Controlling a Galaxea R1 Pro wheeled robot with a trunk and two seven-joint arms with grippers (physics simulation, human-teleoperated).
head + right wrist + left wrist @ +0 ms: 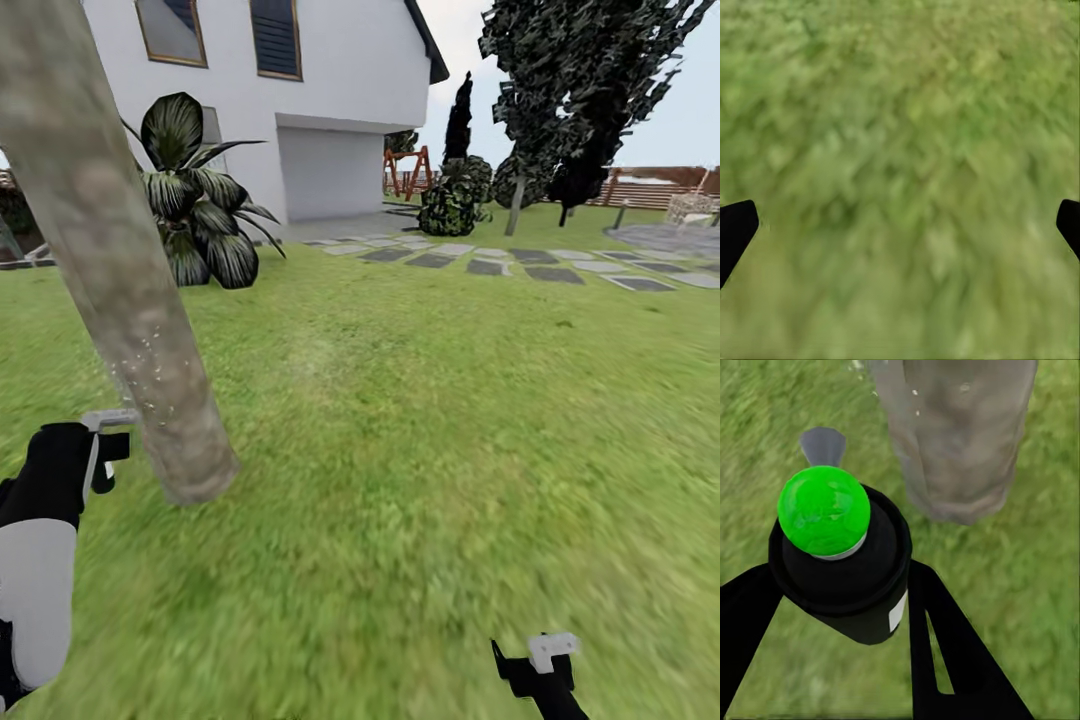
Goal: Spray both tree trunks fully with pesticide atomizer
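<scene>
Claw grips atomizer beside the trunk

Left claw (840, 607) is clamped on the pesticide atomizer (844, 577), a stubby black cylinder capped here by a glossy green dome with a grey nozzle, its black fingers (945, 660) flanking the body. Just beyond stands the tree trunk (120, 270), a thick, smooth, mottled grey-brown column flecked with pale specks; the head view shows it leaning out of rough lawn (420, 430). Right claw (900, 225) hangs wide apart over blurred grass. Farther off lie grey stepping stones (530, 265), a broad-leaved striped plant (200, 210) and a white house (300, 110).
</scene>
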